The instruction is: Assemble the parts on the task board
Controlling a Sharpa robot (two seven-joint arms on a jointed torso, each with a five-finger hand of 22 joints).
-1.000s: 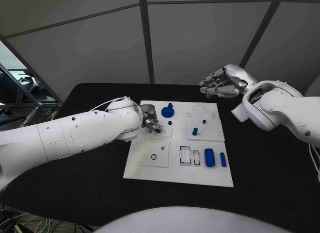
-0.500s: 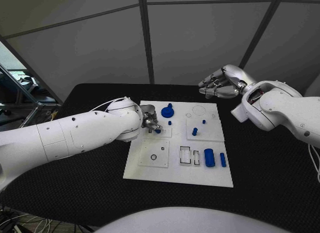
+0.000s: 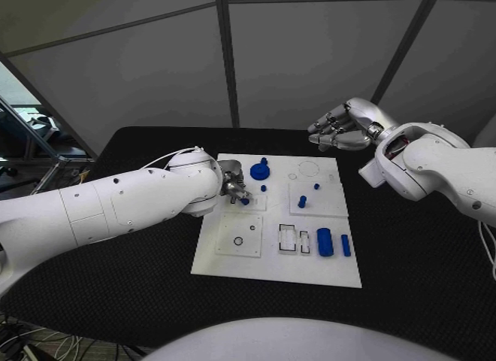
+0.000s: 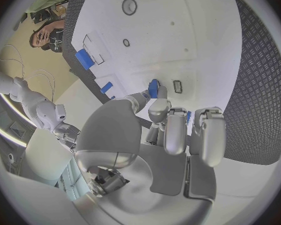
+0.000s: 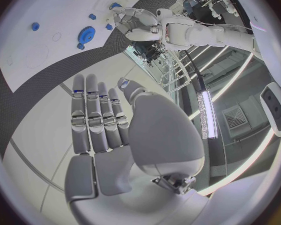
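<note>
Progress looks partial, judging by how the parts lie on the task board (image 3: 313, 274), the white plate in the middle of the black desk (image 3: 118, 301). Toward the desk's near edge, the board's near row holds a thick blue cylinder (image 3: 325, 244) and a slimmer blue bar (image 3: 346, 246) lying flat beside two dark-outlined rectangular slots (image 3: 288, 239), which appear unfilled; next to them a square plate (image 3: 240, 241) shows a small ring-shaped hole with nothing in it, so these pieces seem left to do. Farther in, a short blue peg (image 3: 301, 202) stands upright on the board and a tiny blue stud (image 3: 316, 186) sits just beyond it. At the same depth, toward the desk's left edge, the left hand (image 3: 233, 190) reaches over the board with its fingertips pinching a small blue part (image 4: 153, 88), pressed to or just above the surface; whether it is seated cannot be told, and this reads as the step in hand. Beyond it, a blue gear (image 3: 259, 173) sits near the board's far edge, apparently mounted, beside an empty round outline (image 3: 309, 170). Farthest away, the right hand (image 3: 340, 129) hovers above the desk's far edge, fingers loosely spread, holding nothing.
</note>
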